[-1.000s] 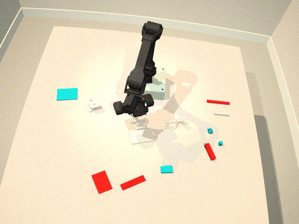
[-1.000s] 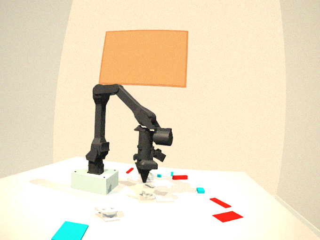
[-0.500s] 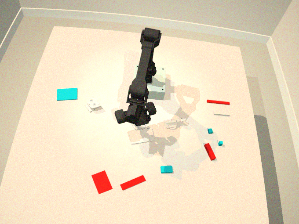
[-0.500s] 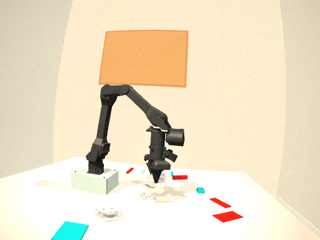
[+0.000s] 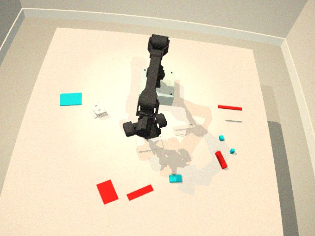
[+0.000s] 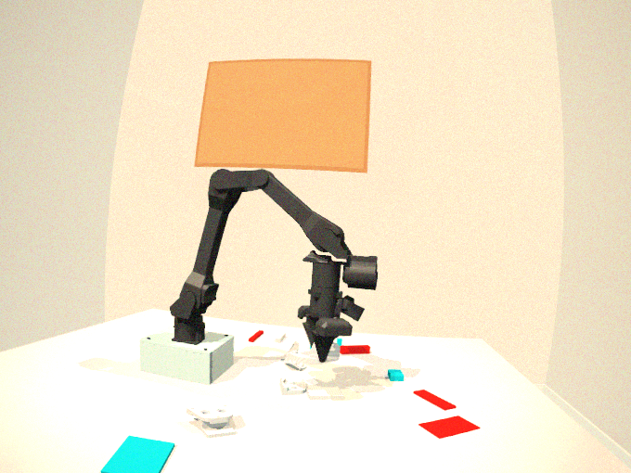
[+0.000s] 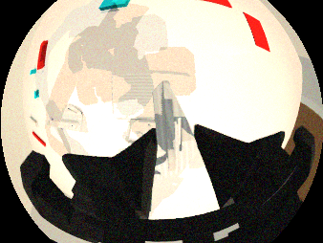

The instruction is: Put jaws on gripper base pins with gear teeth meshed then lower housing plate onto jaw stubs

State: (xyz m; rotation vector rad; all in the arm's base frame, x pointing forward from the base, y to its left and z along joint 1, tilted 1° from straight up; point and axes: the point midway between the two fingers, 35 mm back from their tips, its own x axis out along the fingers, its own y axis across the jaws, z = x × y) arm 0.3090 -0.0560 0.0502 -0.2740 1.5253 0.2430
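The gripper (image 5: 149,132) (image 6: 316,351) (image 7: 176,130) is partly open, its 2 fingers shut on a narrow pale part (image 7: 166,120) above the table (image 5: 76,157) (image 6: 356,432) (image 7: 239,91). Of the task's pieces, 1 white part (image 5: 98,109) (image 6: 213,416) lies near the large cyan slab (image 5: 70,99) (image 6: 138,454), and 1 pale part (image 5: 181,130) (image 6: 293,360) (image 7: 74,116) lies on the table, apart from the small cyan block (image 5: 175,178) (image 6: 395,376) (image 7: 115,4); I cannot tell which is the housing plate

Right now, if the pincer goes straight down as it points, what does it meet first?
Probably the light-grey piece in the pincer would touch the tabletop first. The white part lies close; depth is unclear, so it could catch that.
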